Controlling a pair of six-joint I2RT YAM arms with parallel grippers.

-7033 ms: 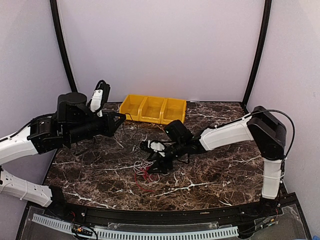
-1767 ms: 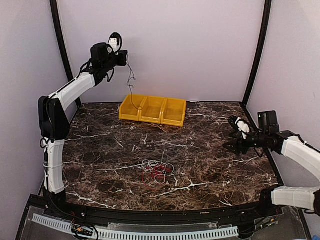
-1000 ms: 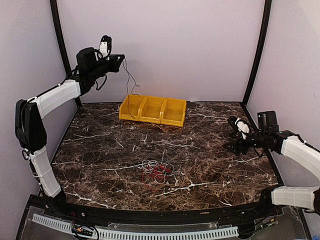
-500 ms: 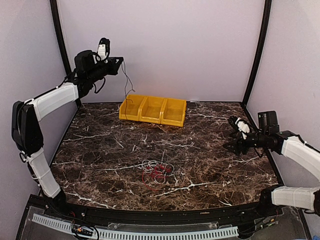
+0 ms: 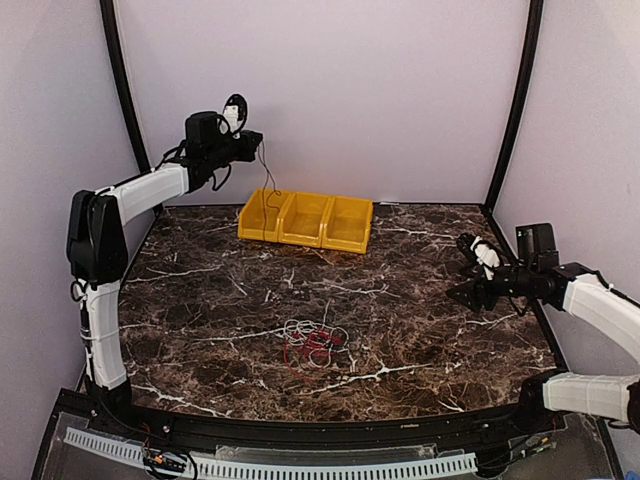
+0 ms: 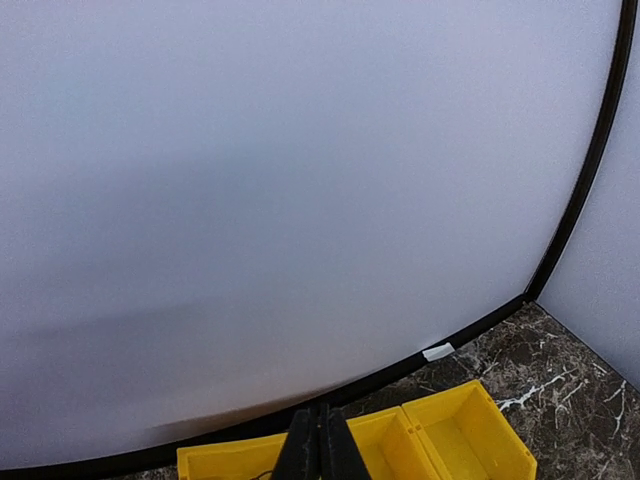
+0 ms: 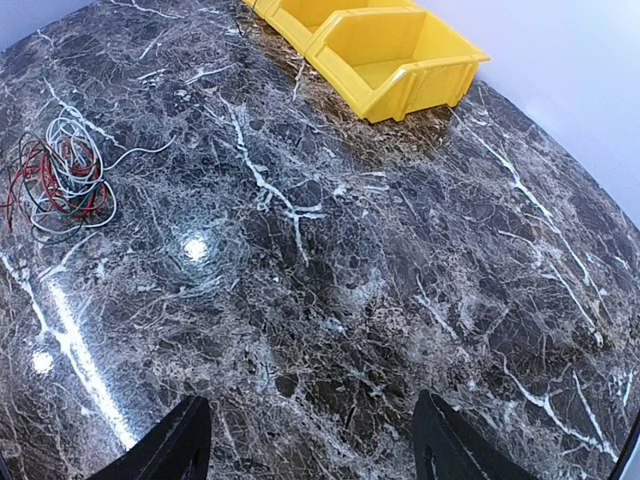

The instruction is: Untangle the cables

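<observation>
A tangle of red, white and grey cables (image 5: 313, 345) lies on the marble table (image 5: 420, 330) at centre front; it also shows in the right wrist view (image 7: 65, 175). My left gripper (image 5: 255, 140) is raised high at the back left, shut on a thin dark cable (image 5: 268, 178) that hangs down into the leftmost yellow bin (image 5: 262, 215). In the left wrist view its fingertips (image 6: 320, 445) are pressed together above the bins (image 6: 470, 440). My right gripper (image 5: 465, 290) is open and empty, low over the table's right side, far from the tangle; it shows in its own view (image 7: 315, 450).
A row of three joined yellow bins (image 5: 345, 240) stands at the back centre of the table, also in the right wrist view (image 7: 400, 75). Pale walls with black frame posts (image 5: 515, 100) enclose the table.
My left gripper has swung towards the back with the thin cable, whose lower end now hangs in the leftmost bin. The right arm has moved from the tangle out to the right side.
</observation>
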